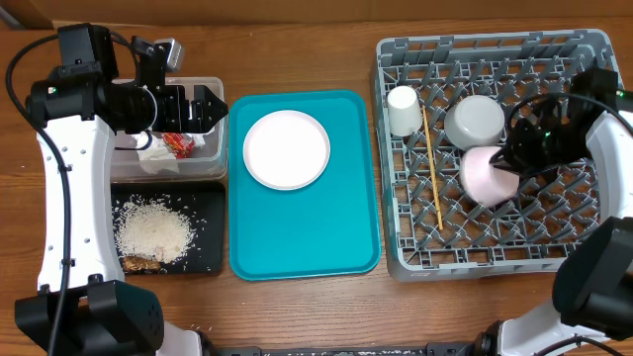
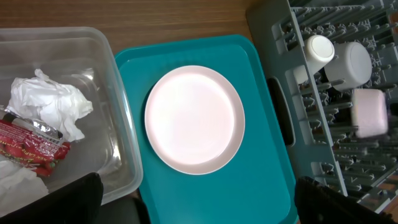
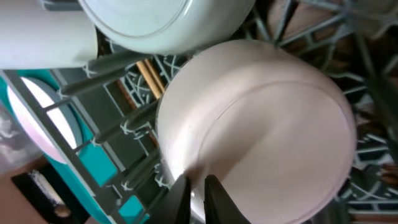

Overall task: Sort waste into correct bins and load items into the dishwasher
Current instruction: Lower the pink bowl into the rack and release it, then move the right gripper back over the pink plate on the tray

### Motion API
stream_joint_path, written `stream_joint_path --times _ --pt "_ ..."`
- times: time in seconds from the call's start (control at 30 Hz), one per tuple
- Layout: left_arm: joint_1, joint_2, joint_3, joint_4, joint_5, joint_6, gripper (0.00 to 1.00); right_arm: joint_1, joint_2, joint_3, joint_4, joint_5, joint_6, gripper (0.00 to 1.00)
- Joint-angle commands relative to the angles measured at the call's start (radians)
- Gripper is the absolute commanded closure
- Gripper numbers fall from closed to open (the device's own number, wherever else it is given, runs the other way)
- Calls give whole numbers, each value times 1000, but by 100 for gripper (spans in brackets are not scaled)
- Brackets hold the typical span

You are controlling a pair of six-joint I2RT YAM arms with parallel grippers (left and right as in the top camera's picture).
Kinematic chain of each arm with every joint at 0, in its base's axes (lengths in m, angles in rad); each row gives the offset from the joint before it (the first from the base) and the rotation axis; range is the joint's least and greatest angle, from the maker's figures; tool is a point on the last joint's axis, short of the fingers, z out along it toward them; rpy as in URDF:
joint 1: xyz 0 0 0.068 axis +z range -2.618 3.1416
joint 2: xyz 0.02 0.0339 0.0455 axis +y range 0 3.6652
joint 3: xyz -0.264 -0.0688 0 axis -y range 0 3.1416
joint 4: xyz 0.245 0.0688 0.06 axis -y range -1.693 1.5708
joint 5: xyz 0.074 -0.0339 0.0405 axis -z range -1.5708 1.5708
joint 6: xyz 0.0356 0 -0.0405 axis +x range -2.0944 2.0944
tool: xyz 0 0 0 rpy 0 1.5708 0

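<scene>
1. My right gripper (image 3: 198, 198): jaws almost closed, only a thin slit left, at the outside of the pinkish bowl (image 3: 267, 124). A pale strip of the bowl shows in the slit.
2. The pinkish bowl lies tilted in the dish rack (image 1: 574, 237), right of centre, leaning among the pegs.
3. Just beside it, toward the rack's far side, sits the white bowl (image 1: 475, 121), bottom up.
4. The white cup (image 1: 403, 109) stands at the rack's far left corner, well left of my right jaws.
5. The chopsticks (image 1: 432, 163) lie lengthwise on the lattice between the cup and the 2 bowls.
6. My left gripper (image 1: 213, 109): jaws spread wide, nothing between them, hovering over the clear tub (image 1: 220, 148) with its fingers (image 2: 62, 199) apart at the lower corners of the wrist view.
7. In the clear tub: crumpled napkins (image 2: 50, 102) and the red wrapper (image 2: 28, 146), touching.
8. The black tray (image 1: 213, 237) sits just in front of the tub and holds rice (image 1: 153, 232) plus brown scraps (image 1: 138, 263) at its near edge.
9. The white plate (image 1: 286, 148) rests on the teal tray (image 1: 297, 247), far half, between the tub and the rack.
10. Everything is on a wooden table (image 1: 297, 40).
</scene>
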State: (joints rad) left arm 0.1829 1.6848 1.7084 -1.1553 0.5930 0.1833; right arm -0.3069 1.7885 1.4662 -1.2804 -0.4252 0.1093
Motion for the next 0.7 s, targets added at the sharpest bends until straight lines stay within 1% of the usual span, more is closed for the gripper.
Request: stream_joint_path --times 0.0,0.07,0.23,0.27,0.43,0.53,0.67 --pt "-7 -8 26 1 -2 -7 0 5 8 -67 20 -84 -5 88" --pt "-7 -8 26 1 -2 -7 0 5 8 -66 20 -101 -9 88" --pt "-7 -8 26 1 -2 -7 0 4 7 -51 11 -138 -11 82" --pt "-7 -8 26 1 -2 -7 0 3 7 -37 6 -144 -12 80" --pt "-7 -8 26 1 -2 -7 0 29 -20 78 -36 -150 -35 75" --pt "-7 -8 26 1 -2 -7 0 89 -59 124 -29 -147 -37 74" --pt "-7 -8 26 1 -2 -7 0 214 -109 138 20 -135 -37 74"
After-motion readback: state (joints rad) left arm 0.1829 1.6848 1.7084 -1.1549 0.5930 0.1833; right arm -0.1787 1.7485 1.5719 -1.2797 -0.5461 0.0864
